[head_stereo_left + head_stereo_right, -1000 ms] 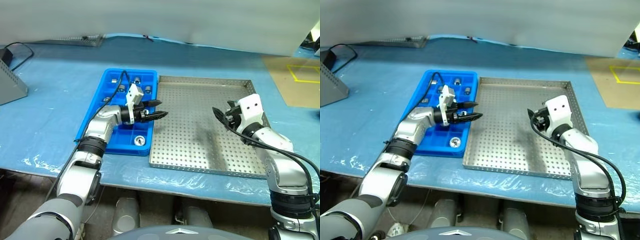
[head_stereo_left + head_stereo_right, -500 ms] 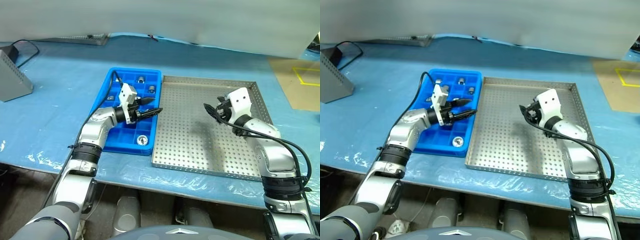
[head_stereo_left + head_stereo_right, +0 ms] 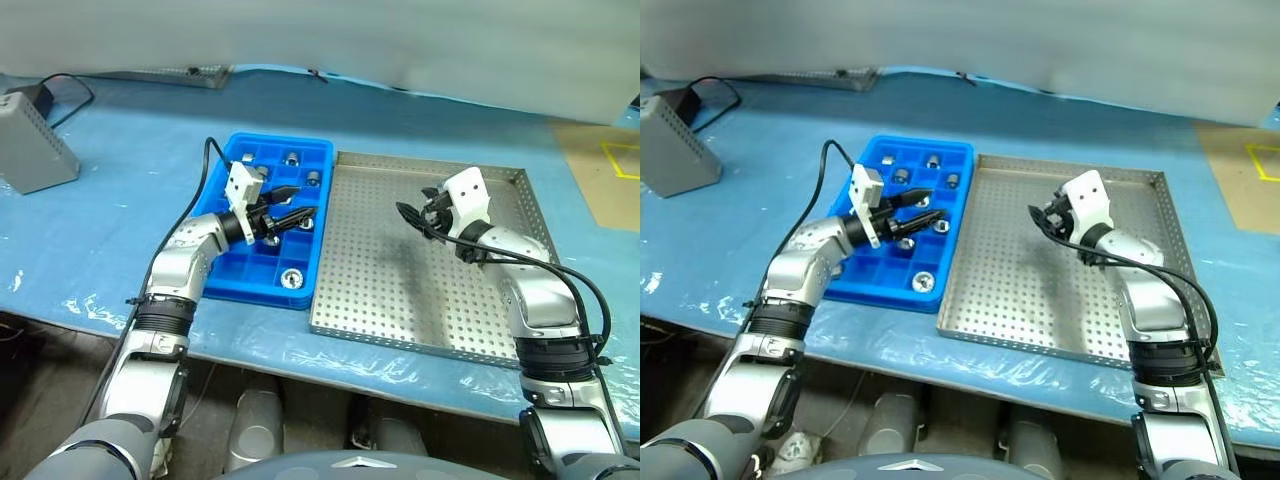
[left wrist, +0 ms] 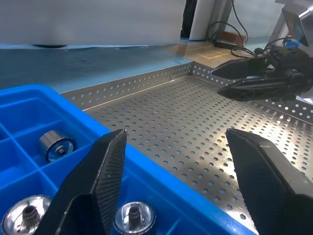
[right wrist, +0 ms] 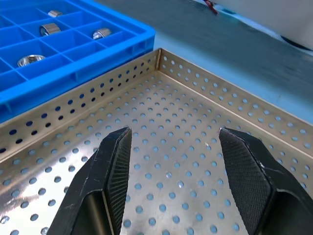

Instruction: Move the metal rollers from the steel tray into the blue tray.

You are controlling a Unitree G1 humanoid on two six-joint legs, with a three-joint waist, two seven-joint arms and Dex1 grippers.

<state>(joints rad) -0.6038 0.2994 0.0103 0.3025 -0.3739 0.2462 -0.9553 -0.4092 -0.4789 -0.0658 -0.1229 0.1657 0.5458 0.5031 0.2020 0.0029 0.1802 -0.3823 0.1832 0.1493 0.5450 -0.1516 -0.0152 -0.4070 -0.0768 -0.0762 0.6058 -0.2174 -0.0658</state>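
The counter (image 3: 100, 220), covered in blue sheeting, is carrying two trays side by side. The steel tray (image 3: 430, 300) is lying on the robot's right, its perforated floor bare of parts, and its near rim is sitting close to the counter's front edge. Touching its left rim, the blue tray (image 3: 225, 285) is lying with its long axis running away from the robot, near to far.

The metal rollers (image 3: 291, 278) are sitting in the blue tray's compartments. The nearest one is resting in the near right corner compartment, standing on end with its dark centre hole facing up. Farther along, more are sitting in the far rows around (image 3: 292, 158); in the left wrist view one (image 4: 57, 145) is lying tilted with its hole facing sideways, while two others are standing hole-up.

The left claw (image 3: 288, 205) is hovering over the middle of the blue tray, pointing towards the steel tray, its two black fingers spread apart and gripping nothing. The right claw (image 3: 408, 215) is hovering above the far half of the steel tray, pointing towards the blue tray, its fingers likewise apart and empty.

Beyond the trays, at the far left of the counter, a grey box (image 3: 35, 150) with a black cable is sitting.
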